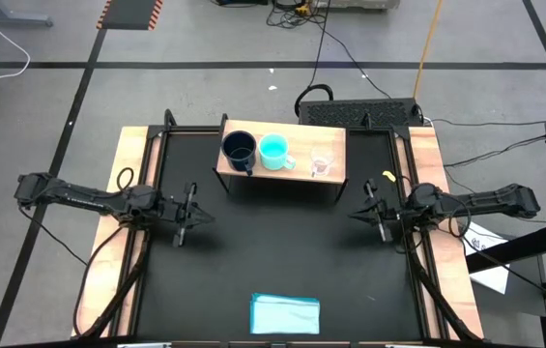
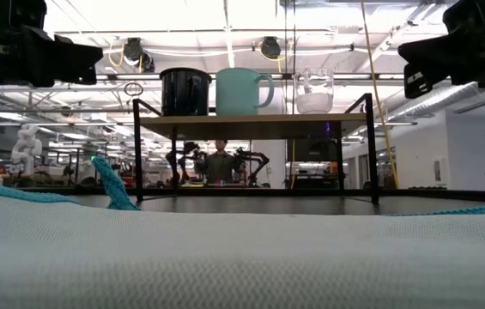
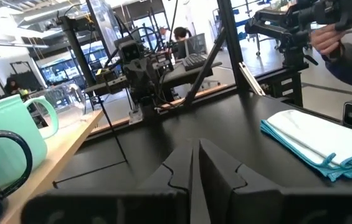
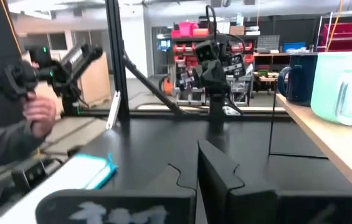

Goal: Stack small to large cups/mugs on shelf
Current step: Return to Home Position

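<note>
Three cups stand side by side on the light-wood shelf (image 1: 335, 145) at the table's far middle: a dark navy mug (image 1: 239, 150) on the left, a turquoise mug (image 1: 274, 152) in the middle, a small clear glass cup (image 1: 322, 164) on the right. They also show in the low view: navy mug (image 2: 184, 92), turquoise mug (image 2: 241, 92), glass cup (image 2: 314, 92). My left gripper (image 1: 195, 215) hovers at the table's left, shut and empty. My right gripper (image 1: 367, 213) hovers at the table's right, shut and empty.
A folded light blue cloth (image 1: 285, 314) lies at the table's near edge. Wooden strips (image 1: 128, 155) edge the black table on both sides. A person's hand with a device shows beyond the table in the right wrist view (image 4: 38, 112).
</note>
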